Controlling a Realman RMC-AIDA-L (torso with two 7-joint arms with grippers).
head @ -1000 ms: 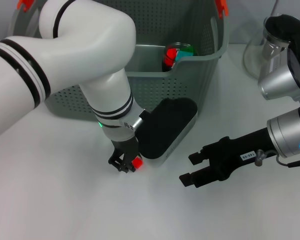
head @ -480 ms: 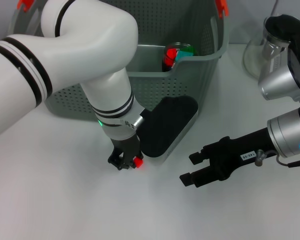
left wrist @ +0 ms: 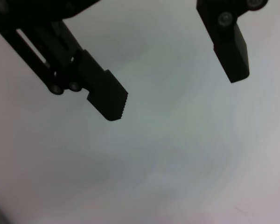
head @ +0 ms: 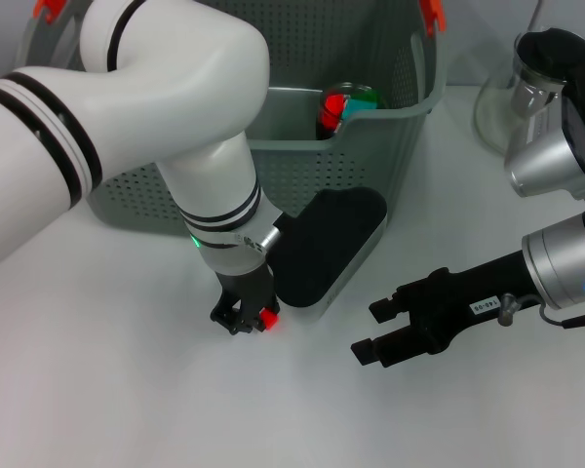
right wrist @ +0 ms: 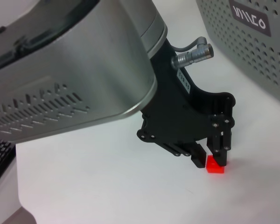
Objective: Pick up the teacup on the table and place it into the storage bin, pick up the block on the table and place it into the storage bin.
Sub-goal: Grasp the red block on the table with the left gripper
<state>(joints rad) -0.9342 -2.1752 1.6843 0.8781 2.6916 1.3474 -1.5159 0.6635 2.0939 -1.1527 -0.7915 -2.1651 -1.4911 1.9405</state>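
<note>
White table (head: 127,390): left gripper (head: 242,320) at block (head: 269,317), which shows at its 3 o'clock; grip state can't tell. Centre it before lifting to the storage bin (head: 390,117) at 12. Right gripper (head: 367,330) is spread and idle.

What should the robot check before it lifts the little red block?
1. Left gripper is down at the block: ok.
2. Block sits squarely between the jaws: cannot tell; it shows at one side of them.
3. Block rests on the table: ok.
4. Storage bin stands just behind, with its top open: ok.
5. Right gripper keeps apart from the left one, jaws open and holding nothing: ok.
6. Teacup is in the bin: cannot tell; a red and green thing lies inside.
</note>
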